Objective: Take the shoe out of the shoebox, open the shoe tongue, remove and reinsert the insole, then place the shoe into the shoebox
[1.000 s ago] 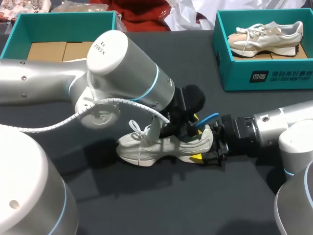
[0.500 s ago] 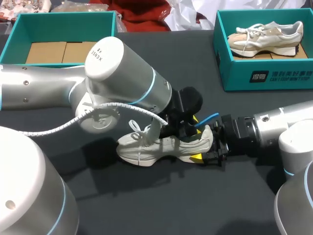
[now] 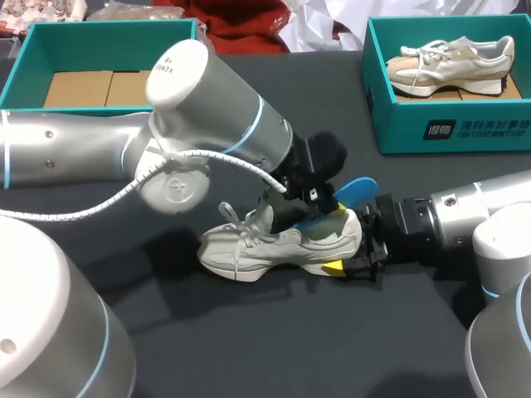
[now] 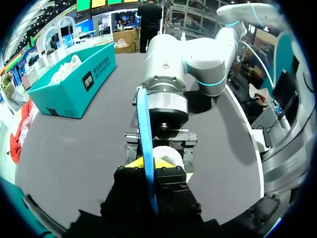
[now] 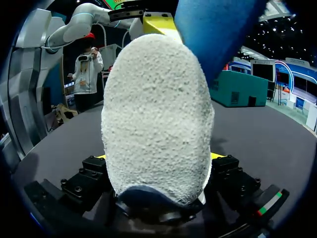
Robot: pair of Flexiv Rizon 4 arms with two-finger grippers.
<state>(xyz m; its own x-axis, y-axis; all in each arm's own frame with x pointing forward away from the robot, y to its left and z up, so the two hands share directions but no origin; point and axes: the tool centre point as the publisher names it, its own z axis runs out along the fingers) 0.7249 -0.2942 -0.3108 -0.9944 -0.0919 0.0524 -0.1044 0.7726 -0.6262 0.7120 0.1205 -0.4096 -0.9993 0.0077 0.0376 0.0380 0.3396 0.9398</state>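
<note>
The white shoe is lying on its sole near the middle of the desk, heel toward the right edge, where the right hand is clamping it. The left hand is pinching the blue insole, which is sticking up out of the shoe's opening. A teal shoebox is sitting at the far right corner.

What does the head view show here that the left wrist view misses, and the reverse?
Head view only: the shoe's laces and toe, and cardboard inside the left shoebox. Left wrist view only: the blue insole edge-on between the left gripper's jaws. Both: the insole, the right gripper shut on the heel, the right shoebox with the second shoe.
</note>
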